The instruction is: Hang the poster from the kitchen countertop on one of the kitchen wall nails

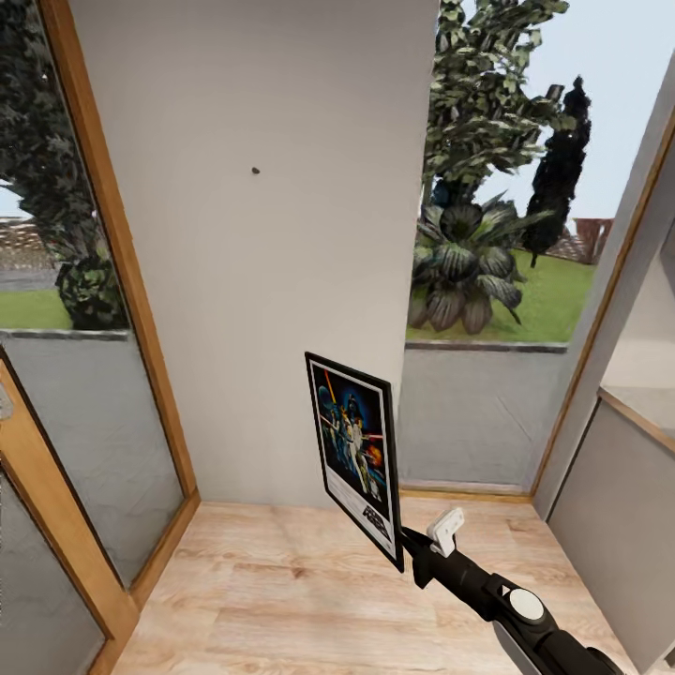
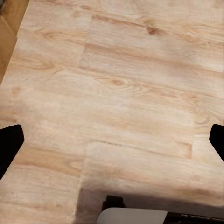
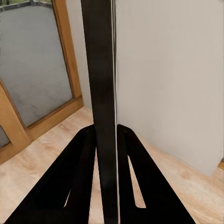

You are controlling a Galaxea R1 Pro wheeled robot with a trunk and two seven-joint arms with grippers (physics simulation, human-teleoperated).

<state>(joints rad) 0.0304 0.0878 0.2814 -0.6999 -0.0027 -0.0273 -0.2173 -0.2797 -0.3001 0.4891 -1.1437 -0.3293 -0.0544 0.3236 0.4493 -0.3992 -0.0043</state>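
Right jaws (image 3: pixel 106 140) are pinching the thin, flat poster (image 1: pixel 356 455) upright below the nail (image 1: pixel 255 172); left jaws (image 2: pixel 112 140) are hanging spread over wood-grain floor (image 2: pixel 116 93).

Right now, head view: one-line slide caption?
Right end effector holds the poster upright by its bottom corner, below the wall nail.

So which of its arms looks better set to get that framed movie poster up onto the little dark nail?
Right. Its right gripper already clamps the black-framed Star Wars poster upright before the grey wall, below the small dark nail. The left gripper is open, pointing at the wooden floor.
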